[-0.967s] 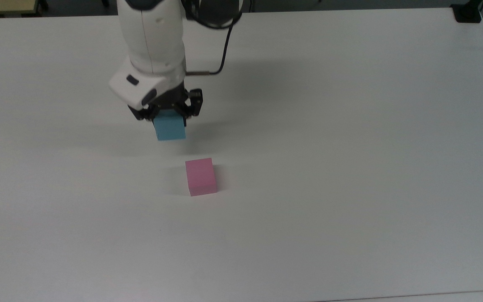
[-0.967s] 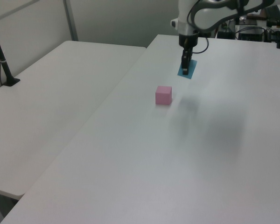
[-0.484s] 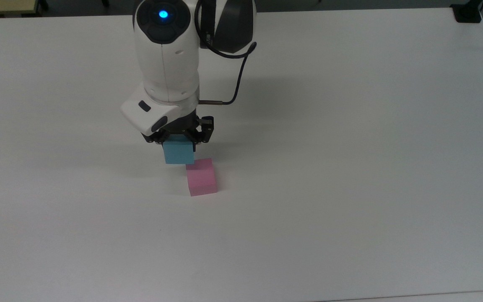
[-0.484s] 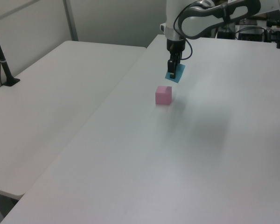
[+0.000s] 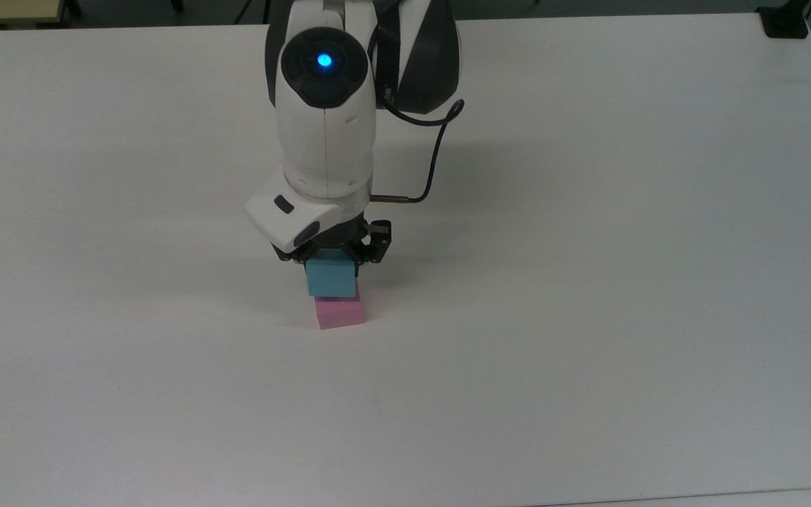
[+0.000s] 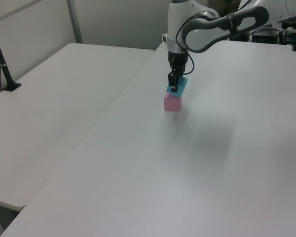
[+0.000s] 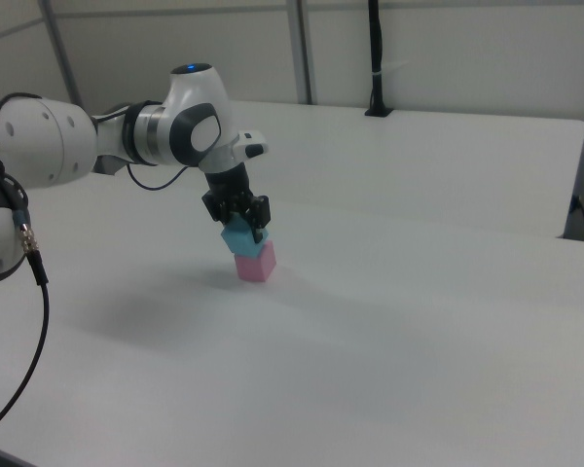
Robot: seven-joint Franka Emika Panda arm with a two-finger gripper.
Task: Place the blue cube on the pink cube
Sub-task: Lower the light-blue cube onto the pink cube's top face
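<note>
My gripper (image 5: 332,262) (image 6: 173,88) (image 7: 241,228) is shut on the blue cube (image 5: 330,279) (image 6: 180,85) (image 7: 237,237). It holds the cube directly over the pink cube (image 5: 339,314) (image 6: 172,102) (image 7: 256,263), which rests on the white table (image 5: 588,282). In the top view the blue cube hides most of the pink cube's top. Whether the two cubes touch I cannot tell. In the left view the blue cube looks tilted.
A black post (image 6: 2,64) stands on the neighbouring table at the left view's left, and another post (image 7: 375,58) rises at the back in the right view. A black cable (image 5: 434,162) loops off the wrist. Open table lies all round the cubes.
The arm has carried the blue cube toward the top view's lower right, from beside the pink cube to directly over it. The pink cube has stayed put.
</note>
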